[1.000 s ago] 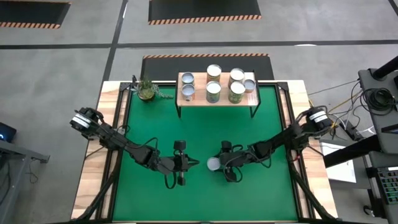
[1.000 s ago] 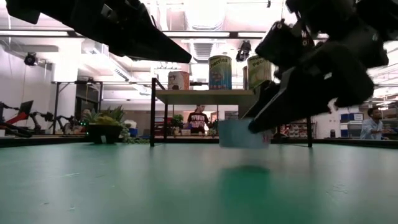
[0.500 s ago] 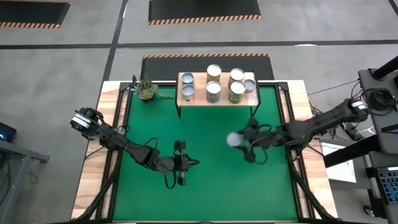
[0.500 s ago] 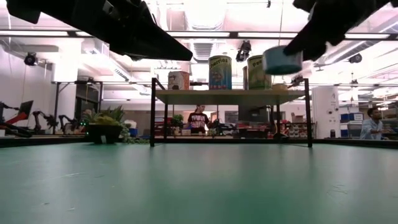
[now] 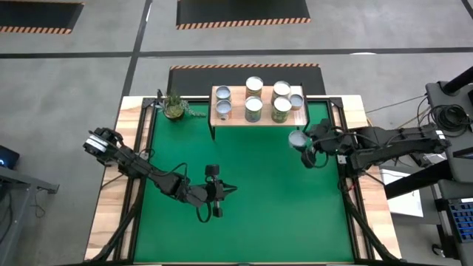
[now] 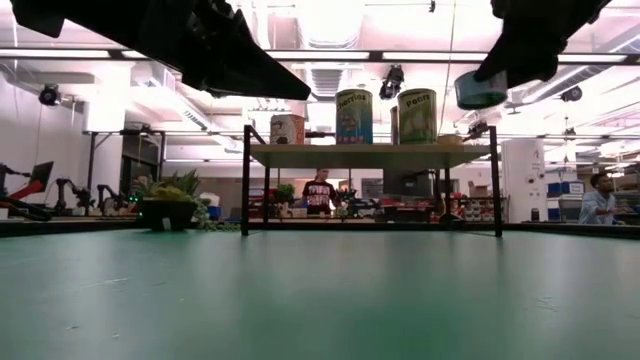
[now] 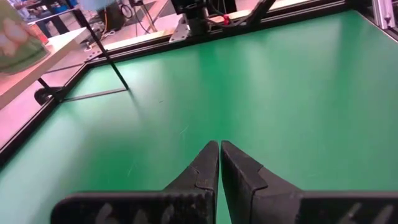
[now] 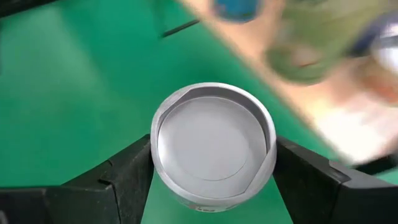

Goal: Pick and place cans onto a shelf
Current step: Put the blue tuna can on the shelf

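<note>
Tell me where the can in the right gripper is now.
In the high view, the can is held in the right gripper, lifted over the green table, just off the front right corner of the shelf.

Green-topped table (image 5: 244, 222) with light wooden edging (image 5: 103, 222) on its two sides. One small potted green plant (image 5: 175, 107) stands at a far corner of the green surface; the low view shows it as a dark pot with spiky leaves (image 6: 168, 205). Floor around the table is grey, with black mats edged in orange-black hazard striping (image 5: 242, 13). Cables and dark equipment (image 5: 443, 118) lie off one side. In the room beyond, a person in a dark printed shirt (image 6: 318, 192) and a second person in blue (image 6: 598, 200).
</note>
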